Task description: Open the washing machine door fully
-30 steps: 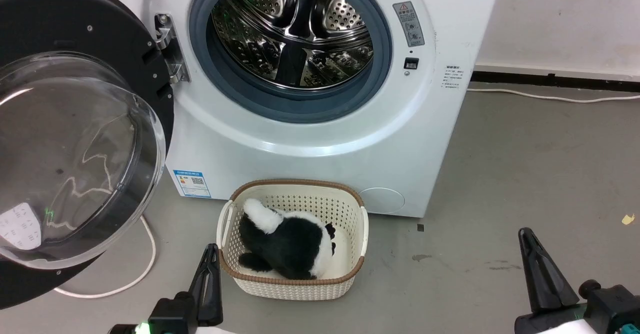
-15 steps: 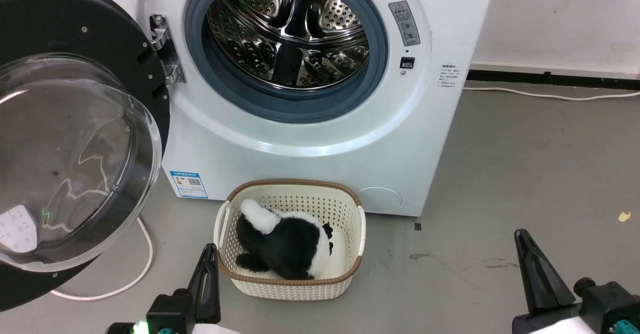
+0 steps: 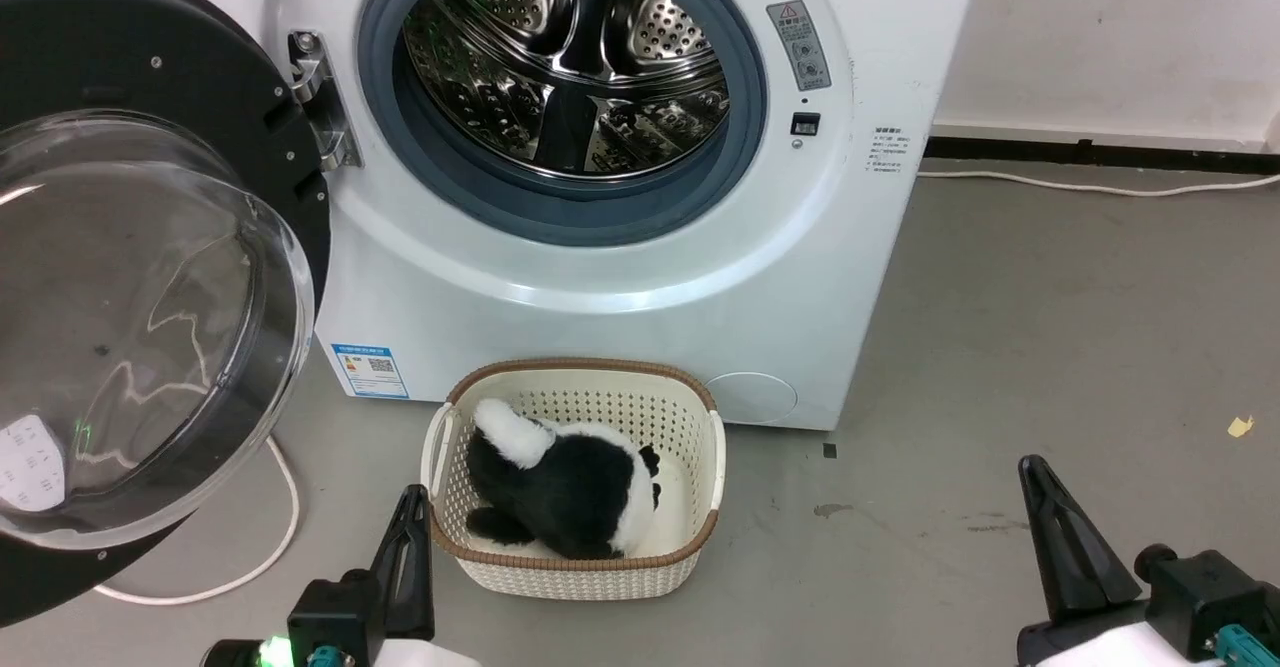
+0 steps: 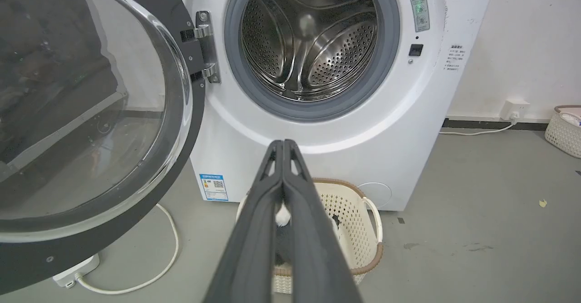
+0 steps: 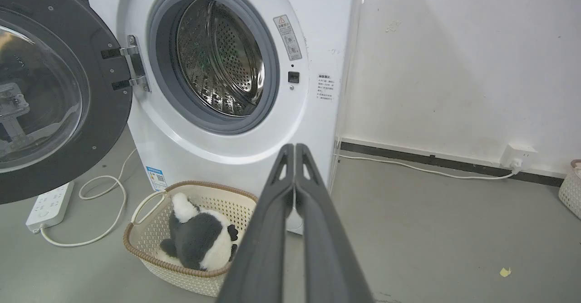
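The glossy washing machine door (image 3: pixel 140 287) looks heavy, so I'd push its black rim (image 3: pixel 200 57), not the slippery glass (image 3: pixel 120 377); left gripper (image 4: pixel 282 143) and right gripper (image 5: pixel 295 146) hang pinched together, empty

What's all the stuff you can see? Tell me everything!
washing machine: one, white, beside the wall
door: one, black with clear glass, swung open on the left
drum: one, shiny steel, inside the washing machine
basket: one, cream, floor before the washing machine
plush toy: one, black and white, in the basket
power strip: one, white, floor under the door
second basket: one, pale, far right by the wall
left end effector: one, dark, shut, lower left
right end effector: one, dark, shut, lower right
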`<state>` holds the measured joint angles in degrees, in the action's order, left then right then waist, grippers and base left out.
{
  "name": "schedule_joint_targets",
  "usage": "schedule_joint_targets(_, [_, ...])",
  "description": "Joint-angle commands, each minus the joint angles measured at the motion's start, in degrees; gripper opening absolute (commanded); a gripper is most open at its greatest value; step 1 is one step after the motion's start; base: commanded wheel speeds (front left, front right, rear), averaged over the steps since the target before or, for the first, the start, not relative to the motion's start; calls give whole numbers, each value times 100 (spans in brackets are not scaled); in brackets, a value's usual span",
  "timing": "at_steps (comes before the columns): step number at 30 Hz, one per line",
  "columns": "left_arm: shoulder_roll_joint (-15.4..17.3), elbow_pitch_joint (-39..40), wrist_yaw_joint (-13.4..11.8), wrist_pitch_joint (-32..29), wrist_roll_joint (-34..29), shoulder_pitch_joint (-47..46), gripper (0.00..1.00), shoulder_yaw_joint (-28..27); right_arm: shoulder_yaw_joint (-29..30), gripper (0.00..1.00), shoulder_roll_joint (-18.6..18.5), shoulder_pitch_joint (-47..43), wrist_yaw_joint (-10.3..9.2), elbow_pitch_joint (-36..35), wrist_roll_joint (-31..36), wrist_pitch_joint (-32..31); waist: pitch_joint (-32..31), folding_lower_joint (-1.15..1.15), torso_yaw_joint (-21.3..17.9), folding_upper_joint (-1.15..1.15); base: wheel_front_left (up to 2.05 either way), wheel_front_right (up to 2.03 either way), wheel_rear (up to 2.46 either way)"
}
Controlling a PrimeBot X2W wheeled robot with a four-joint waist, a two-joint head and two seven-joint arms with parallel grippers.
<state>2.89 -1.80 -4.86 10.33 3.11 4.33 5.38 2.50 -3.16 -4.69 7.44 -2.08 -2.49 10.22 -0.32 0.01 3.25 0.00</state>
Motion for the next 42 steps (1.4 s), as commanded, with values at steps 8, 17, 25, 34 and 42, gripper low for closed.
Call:
schedule_joint_targets(8, [5,41,57,-118,-52,-136,0,-62,-36,0,11,119,2,40,55,-103,3,0,-29,0,0,0,0])
schedule_joint_targets(17, [4,57,106,-223,-82,-170,0,-117,-61,0,13,159,2,60,77,-209,6,0,-63,0,0,0,0])
schedule_joint_targets(25, [3,71,150,-317,-109,-200,0,-165,-83,0,14,195,2,77,97,-303,9,0,-94,0,0,0,0])
schedule_joint_targets(34, [3,87,200,-423,-139,-235,0,-220,-107,0,16,236,3,96,119,-409,13,0,-128,0,0,0,0])
schedule_joint_targets(42, [2,101,244,-516,-165,-265,0,-269,-129,0,18,271,3,113,139,-503,16,0,-158,0,0,0,0])
